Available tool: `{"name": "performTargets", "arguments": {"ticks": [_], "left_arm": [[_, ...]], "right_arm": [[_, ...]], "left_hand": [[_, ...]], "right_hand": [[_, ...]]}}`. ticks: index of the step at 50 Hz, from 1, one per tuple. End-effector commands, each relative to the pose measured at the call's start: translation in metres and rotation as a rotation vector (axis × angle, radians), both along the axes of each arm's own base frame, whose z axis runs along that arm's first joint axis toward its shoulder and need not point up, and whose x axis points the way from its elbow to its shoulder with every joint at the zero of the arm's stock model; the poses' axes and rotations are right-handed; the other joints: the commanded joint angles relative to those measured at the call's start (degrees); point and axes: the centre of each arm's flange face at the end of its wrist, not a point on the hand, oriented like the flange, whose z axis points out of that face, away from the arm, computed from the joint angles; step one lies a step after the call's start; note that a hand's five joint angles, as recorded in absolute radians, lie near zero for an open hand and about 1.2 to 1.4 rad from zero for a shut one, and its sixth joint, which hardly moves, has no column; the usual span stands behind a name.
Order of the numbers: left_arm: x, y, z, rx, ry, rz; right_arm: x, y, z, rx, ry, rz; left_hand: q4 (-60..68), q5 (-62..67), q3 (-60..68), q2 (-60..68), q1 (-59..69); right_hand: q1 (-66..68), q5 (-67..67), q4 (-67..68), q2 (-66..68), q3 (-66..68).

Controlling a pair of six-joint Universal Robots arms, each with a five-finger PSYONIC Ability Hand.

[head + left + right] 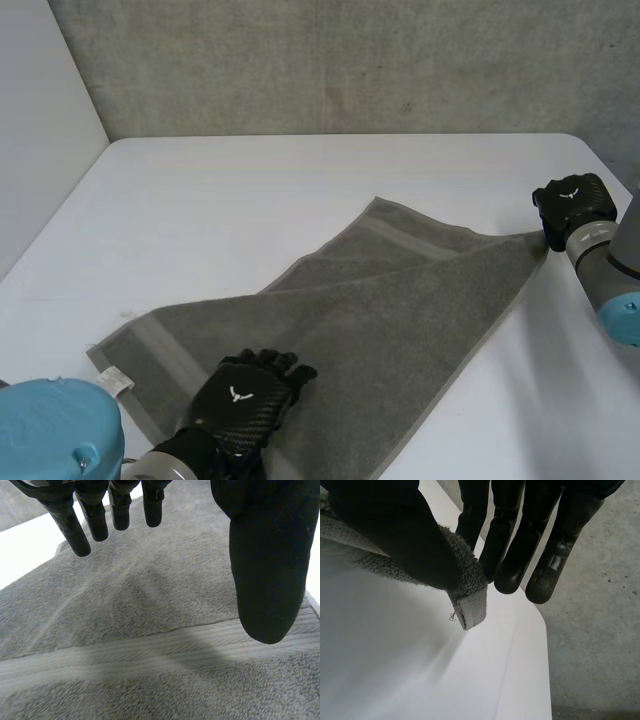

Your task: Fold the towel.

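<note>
Right hand had the towel pinched at its far corner, thumb against fingers; left hand moved straight-fingered, holding nothing, just over the near end. The good move was keeping that corner about where it was while the open left hand went across the towel toward its near right edge. Grey, banded, the towel lay slantwise on the table, one part apparently doubled over.
</note>
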Motion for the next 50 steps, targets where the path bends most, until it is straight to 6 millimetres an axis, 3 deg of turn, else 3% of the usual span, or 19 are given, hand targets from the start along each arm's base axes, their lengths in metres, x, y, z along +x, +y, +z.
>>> {"name": "performTargets", "arguments": {"ticks": [1, 22, 50], "left_arm": [[-0.005, 0.005, -0.004, -0.006, 0.057, -0.065], [-0.035, 0.027, -0.022, 0.02, 0.139, -0.16], [-0.056, 0.036, -0.039, 0.022, 0.168, -0.216]], "right_arm": [[0.002, 0.004, -0.003, 0.011, 0.001, 0.007], [0.004, 0.008, -0.011, 0.014, 0.011, 0.015], [0.004, 0.01, -0.014, 0.022, 0.012, 0.018]], "left_hand": [[1.02, -0.95, 1.01, 1.09, 0.75], [1.7, -0.28, 1.68, 1.76, 1.42], [2.37, 0.39, 2.36, 2.43, 2.09]], "right_hand": [[24.79, 14.05, 11.79, 12.51, 12.07], [24.79, 14.05, 11.79, 12.51, 12.07], [24.79, 14.05, 11.79, 12.51, 12.07]]}}
